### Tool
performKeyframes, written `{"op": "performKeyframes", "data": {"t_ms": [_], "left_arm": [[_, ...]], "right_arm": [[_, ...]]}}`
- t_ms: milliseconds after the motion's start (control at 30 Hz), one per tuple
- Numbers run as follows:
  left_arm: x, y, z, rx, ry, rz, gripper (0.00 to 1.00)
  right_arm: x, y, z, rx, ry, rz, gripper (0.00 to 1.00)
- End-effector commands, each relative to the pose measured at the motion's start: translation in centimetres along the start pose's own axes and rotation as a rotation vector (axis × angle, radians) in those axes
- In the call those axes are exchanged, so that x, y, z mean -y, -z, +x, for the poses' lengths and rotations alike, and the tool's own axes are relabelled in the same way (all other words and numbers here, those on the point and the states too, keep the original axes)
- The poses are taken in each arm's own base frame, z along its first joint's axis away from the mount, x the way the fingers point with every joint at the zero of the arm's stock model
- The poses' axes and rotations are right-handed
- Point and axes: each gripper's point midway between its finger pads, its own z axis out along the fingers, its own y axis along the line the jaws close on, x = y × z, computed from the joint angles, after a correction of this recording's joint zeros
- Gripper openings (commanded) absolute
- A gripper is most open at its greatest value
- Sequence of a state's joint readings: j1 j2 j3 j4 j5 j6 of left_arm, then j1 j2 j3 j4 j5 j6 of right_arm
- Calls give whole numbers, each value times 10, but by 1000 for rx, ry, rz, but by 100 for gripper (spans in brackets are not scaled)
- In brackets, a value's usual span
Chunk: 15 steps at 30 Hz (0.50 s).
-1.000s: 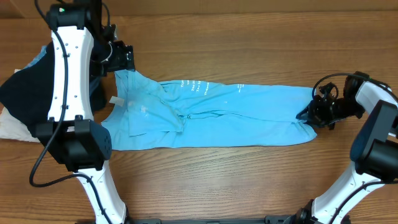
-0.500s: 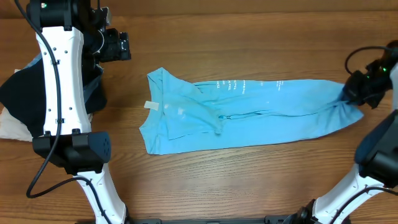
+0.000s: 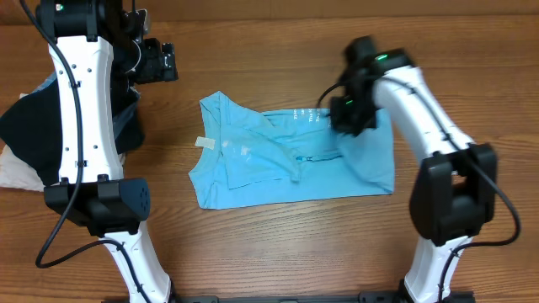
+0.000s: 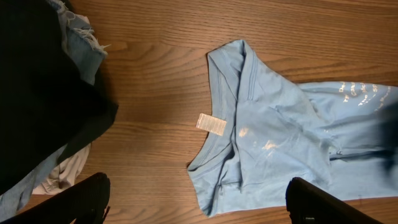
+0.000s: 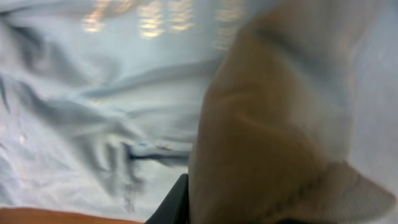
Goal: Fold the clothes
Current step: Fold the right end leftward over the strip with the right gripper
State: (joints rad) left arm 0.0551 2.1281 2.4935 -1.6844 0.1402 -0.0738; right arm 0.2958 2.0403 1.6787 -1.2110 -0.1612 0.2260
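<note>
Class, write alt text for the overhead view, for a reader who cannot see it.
A sky-blue T-shirt lies on a wooden table, its right end folded over toward the middle and gripped by the right gripper. The left gripper hangs beside a pile of dark clothes.

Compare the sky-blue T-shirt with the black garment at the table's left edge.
The sky-blue T-shirt lies spread mid-table; the black garment is bunched at the left edge. The right gripper holds the T-shirt; no gripper touches the black garment. Both are clothes on the wooden table.
</note>
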Motion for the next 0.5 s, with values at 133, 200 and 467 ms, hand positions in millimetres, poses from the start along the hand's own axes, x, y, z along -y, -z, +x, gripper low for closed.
{"op": "performKeyframes", "data": {"t_ms": [133,200,467], "left_arm": [[1,21,-2,56,-13,15,94],[1,21,-1,55,-13,15,95],[1,21,-2,56,-13,14,100]], "right_arm": [[-74,-23,16,72,124,-69,40],[-79,-11,13,100,134,-80,41],[-1,46,2,130,-55,-58,52]]}}
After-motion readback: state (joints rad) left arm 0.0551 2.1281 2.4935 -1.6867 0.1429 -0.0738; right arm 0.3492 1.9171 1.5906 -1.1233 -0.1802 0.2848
